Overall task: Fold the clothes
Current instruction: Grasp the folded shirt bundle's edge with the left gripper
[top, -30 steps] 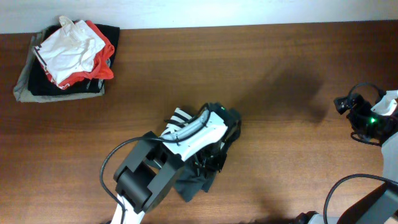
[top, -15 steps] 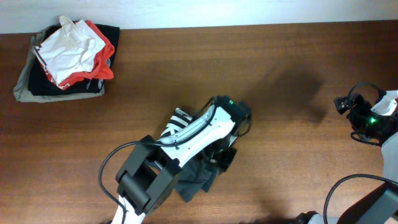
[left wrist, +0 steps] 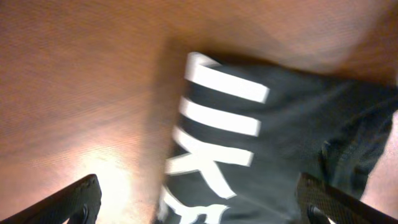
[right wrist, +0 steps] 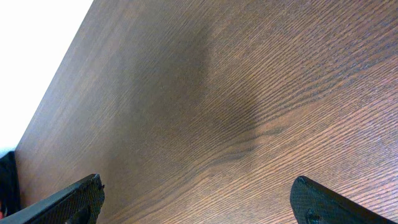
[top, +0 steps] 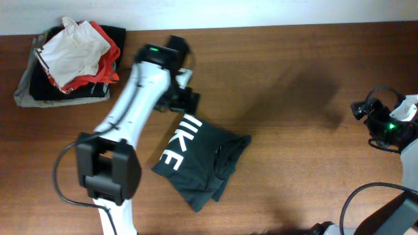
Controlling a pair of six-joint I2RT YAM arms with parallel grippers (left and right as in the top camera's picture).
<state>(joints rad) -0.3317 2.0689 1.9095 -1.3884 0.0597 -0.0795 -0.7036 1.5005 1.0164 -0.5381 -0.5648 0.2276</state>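
Observation:
A black shirt [top: 202, 160] with white lettering lies crumpled and partly folded on the table's middle. In the left wrist view the shirt [left wrist: 280, 137] is blurred and fills the right half. My left gripper [top: 183, 98] hovers just beyond the shirt's far left corner, open, its fingertips [left wrist: 81, 198] wide apart with nothing between them. My right gripper [top: 367, 112] rests at the table's right edge, far from the shirt. In its own view the right gripper [right wrist: 199, 200] is open above bare wood.
A stack of folded dark clothes with a loose white and red garment [top: 75, 46] on top sits at the back left corner. The brown wooden table [top: 294, 72] runs to a white wall at the back. Cables hang near the right arm.
My left gripper opened and let go of the black shirt, then swung from the shirt's middle up toward the back left. The shirt now lies uncovered, lettering up. The right arm stayed still.

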